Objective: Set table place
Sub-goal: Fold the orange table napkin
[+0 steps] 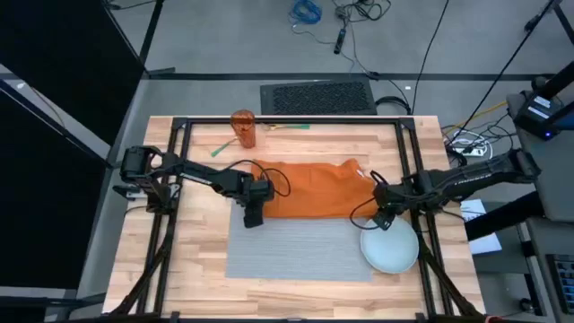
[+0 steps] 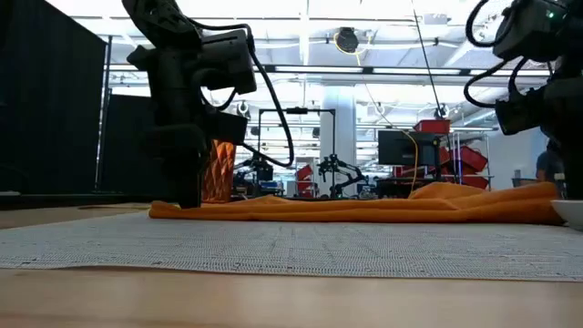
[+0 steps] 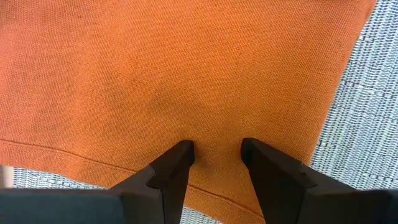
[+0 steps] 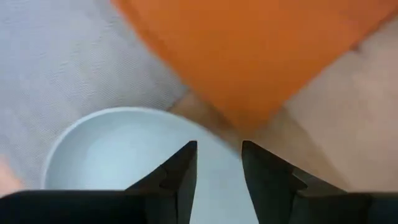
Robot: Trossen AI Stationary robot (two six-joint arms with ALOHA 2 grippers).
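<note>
The grey woven placemat (image 1: 296, 253) lies flat on the wooden table (image 1: 193, 269). An orange napkin (image 1: 309, 188) lies spread over the placemat's far edge and the table. A round pale plate (image 1: 395, 253) rests on the placemat's right edge. My left gripper (image 1: 254, 215) is open and points down at the napkin's left near corner. My right gripper (image 1: 384, 222) is open in the air above the plate's far rim (image 4: 118, 121), next to the napkin's right end (image 4: 249, 56). My left gripper comes at the napkin from above, its open fingertips (image 3: 185, 152) one on each side of a flat strip of cloth just inside the hem (image 3: 93, 158) near the left near corner. In the low view the tips reach the cloth (image 2: 189, 202); whether they press it I cannot tell.
An orange ribbed cup (image 1: 243, 128) stands upright near the table's far edge. Beside it lie green utensils (image 1: 221, 149). Black frame bars (image 1: 179, 170) run along the table's left, right and far sides. Bare wood shows to the left of the placemat.
</note>
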